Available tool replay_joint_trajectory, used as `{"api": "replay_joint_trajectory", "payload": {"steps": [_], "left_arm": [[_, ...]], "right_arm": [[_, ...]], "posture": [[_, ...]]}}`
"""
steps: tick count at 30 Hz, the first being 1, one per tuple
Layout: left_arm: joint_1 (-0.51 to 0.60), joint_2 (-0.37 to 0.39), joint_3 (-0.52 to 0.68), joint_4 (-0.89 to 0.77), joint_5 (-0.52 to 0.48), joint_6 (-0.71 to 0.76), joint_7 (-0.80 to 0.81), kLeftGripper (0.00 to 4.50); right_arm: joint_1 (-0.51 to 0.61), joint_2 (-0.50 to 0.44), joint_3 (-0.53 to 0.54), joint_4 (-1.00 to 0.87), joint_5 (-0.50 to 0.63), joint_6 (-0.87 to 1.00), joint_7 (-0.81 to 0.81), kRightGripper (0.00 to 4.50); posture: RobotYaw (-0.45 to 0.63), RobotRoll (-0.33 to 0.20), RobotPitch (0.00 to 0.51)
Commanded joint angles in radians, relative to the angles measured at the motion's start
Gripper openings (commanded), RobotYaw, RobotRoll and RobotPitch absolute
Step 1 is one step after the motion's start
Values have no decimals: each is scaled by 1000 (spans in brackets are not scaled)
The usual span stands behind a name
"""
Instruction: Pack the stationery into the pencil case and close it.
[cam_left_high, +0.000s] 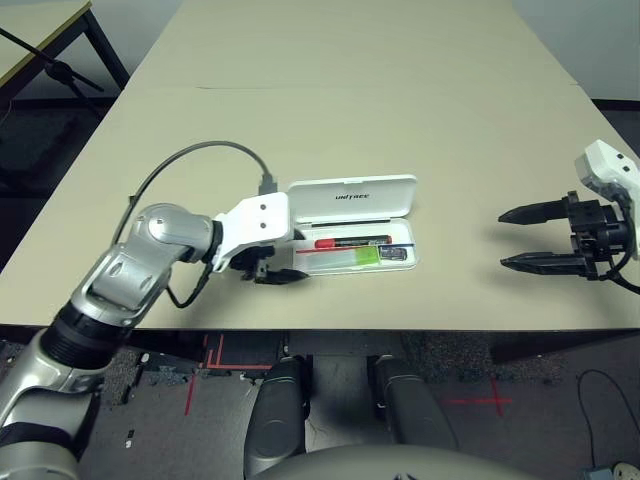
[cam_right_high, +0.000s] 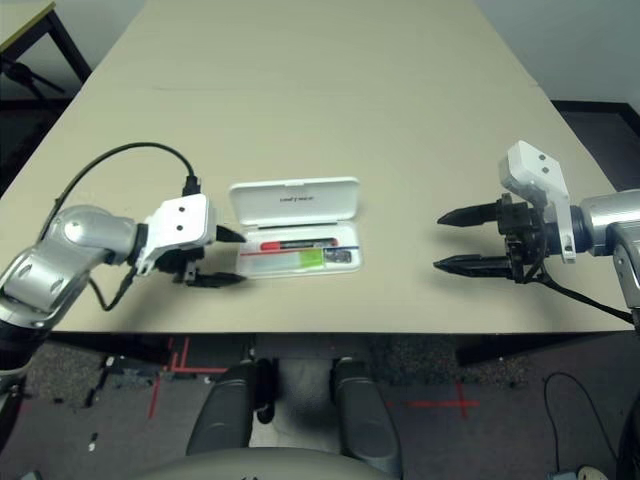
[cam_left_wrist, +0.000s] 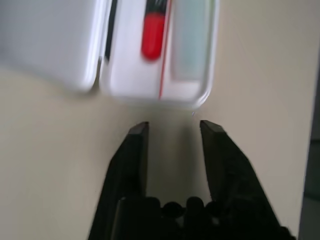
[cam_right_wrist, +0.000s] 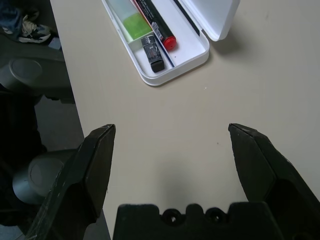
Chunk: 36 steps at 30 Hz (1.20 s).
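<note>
Lying open near the desk's (cam_left_high: 400, 100) front edge, the pencil case (cam_left_high: 352, 225) has its lid (cam_left_high: 352, 198) folded back toward the far edge, lettering visible. Its tray holds 4 stationery items: red marker (cam_left_high: 350, 242), thin red-and-blue pencil, white stick with green end (cam_left_high: 345, 258), and small dark block (cam_right_wrist: 151, 50).

Left gripper (cam_left_high: 278, 262): at the case's left end, just off the tray; the left wrist view shows its 2 fingers (cam_left_wrist: 130, 155) parted with bare desk between them, tips just short of the tray's rim. That view blurs the contents, so the pale strip beside the marker is probably the stick.

Right gripper (cam_right_high: 450, 240): well apart from the case, toward the desk's right edge, fingers (cam_right_wrist: 97, 160) spread wide and holding nothing. Its wrist view most clearly shows the block at the tray's right end.
</note>
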Motion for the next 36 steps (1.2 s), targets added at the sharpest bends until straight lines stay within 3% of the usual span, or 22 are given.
{"api": "replay_joint_trajectory", "payload": {"steps": [1,3,12,17,22,26,36], "left_arm": [[-8,33,0,47,48,14,6,770],[-25,38,-1,81,83,11,23,28],[-115,-29,-14,209,182,5,115,28],[-196,-127,-5,329,258,-2,259,28],[-244,-167,-16,414,326,-42,328,28],[-261,-221,-8,432,318,-73,343,28],[-253,-411,74,368,175,-36,328,28]], "right_arm": [[-16,7,9,-10,6,-1,-3,4500],[-22,10,16,-9,4,-3,-4,4500],[-41,21,30,13,-6,-25,0,4500],[-49,26,31,15,-7,-29,0,4500],[-52,29,30,10,-8,-27,-1,4500],[-50,29,30,3,-7,-24,-2,4500],[-48,26,30,1,-10,-25,0,4500]], "posture": [[25,0,161],[25,0,158],[20,0,145],[17,0,142],[14,0,142],[14,0,143],[7,0,148]]}}
